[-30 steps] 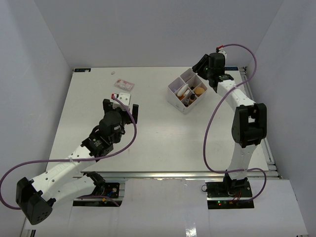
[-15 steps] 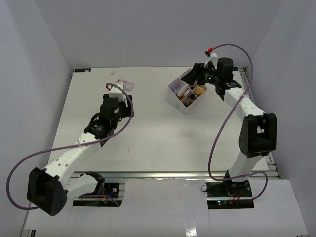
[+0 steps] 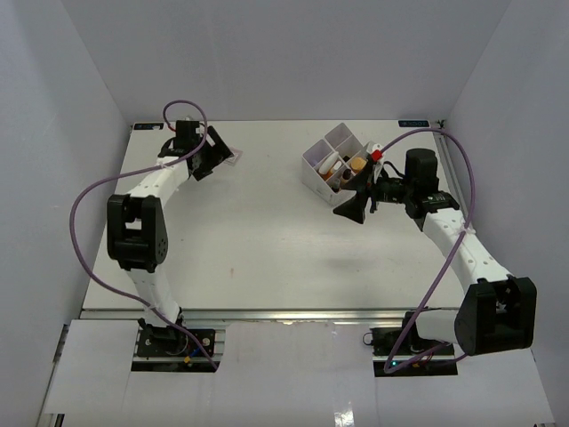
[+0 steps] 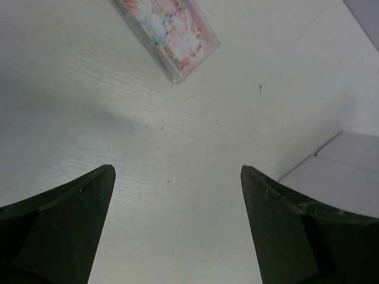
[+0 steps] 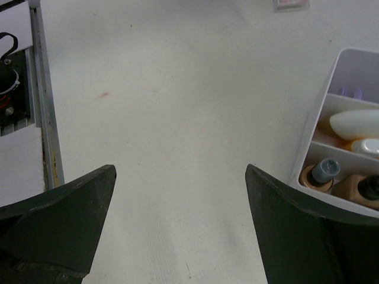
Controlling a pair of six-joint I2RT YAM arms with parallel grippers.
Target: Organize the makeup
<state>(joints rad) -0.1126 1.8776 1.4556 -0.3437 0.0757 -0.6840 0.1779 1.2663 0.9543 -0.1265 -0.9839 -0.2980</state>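
The makeup lies in a white six-compartment box (image 3: pixel 313 160). In the right wrist view that box (image 5: pixel 314 127) holds a white egg-shaped sponge (image 5: pixel 355 123), an orange tube with a white cap (image 5: pixel 366 145) and a beige dark-capped bottle (image 5: pixel 323 171). My right gripper (image 3: pixel 349 203) hangs open and empty just in front of the box, over bare table (image 5: pixel 180 171). My left gripper (image 3: pixel 211 158) is open at the far left. It hangs low over the table (image 4: pixel 177 174), just short of a flat clear case with a pink print (image 4: pixel 172 35).
The pink-printed case (image 3: pixel 228 153) lies near the table's back left. A second tan bottle with a grey-blue cap (image 5: pixel 367 188) stands in the box's near compartment. The table's metal edge rail (image 5: pixel 42 118) runs along the left of the right wrist view.
My left arm swung from mid-table out to the back left, up to the pink case. My right gripper drew back from over the box to its near side and opened wide.
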